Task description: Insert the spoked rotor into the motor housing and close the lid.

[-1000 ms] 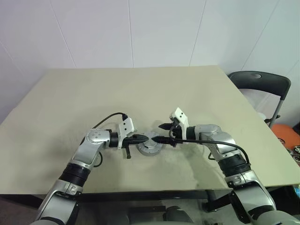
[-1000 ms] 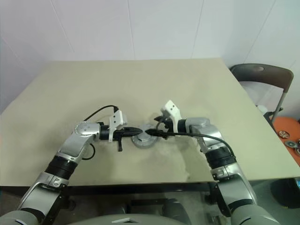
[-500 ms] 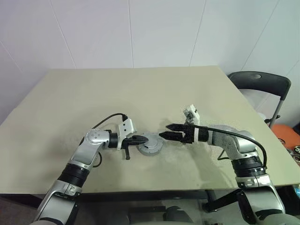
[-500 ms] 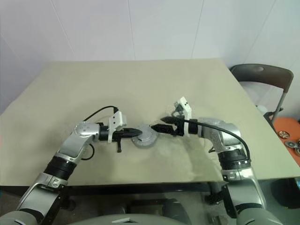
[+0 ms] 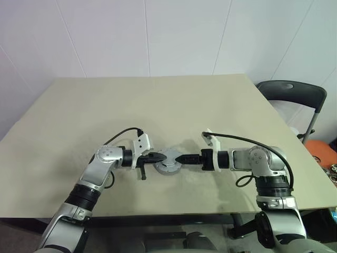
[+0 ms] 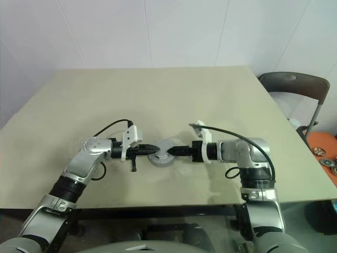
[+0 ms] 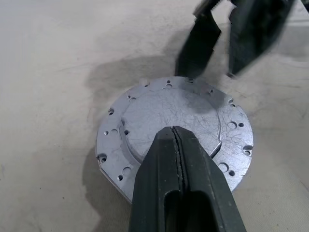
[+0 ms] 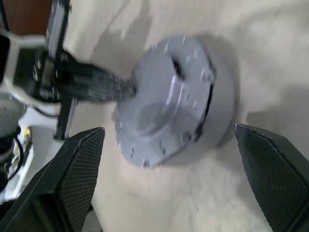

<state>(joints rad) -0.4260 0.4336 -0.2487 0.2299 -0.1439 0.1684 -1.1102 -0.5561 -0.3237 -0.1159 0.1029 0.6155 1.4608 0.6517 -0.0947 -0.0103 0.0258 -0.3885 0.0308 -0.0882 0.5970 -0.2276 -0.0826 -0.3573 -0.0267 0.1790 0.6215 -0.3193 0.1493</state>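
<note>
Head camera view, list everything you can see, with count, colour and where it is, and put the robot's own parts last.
lid: one, grey round disc with small holes near its rim, flat on the near middle of the table, between the two end effectors.
table: one, beige.
folding chair: one, dark seat and back, beyond the table's far right corner.
orange object: one, on the floor right of the table; cannot tell what it is.
left end effector: one, black, shut, tip at the lid's left edge.
right end effector: one, black, open, fingertips at the lid's right edge.
</note>
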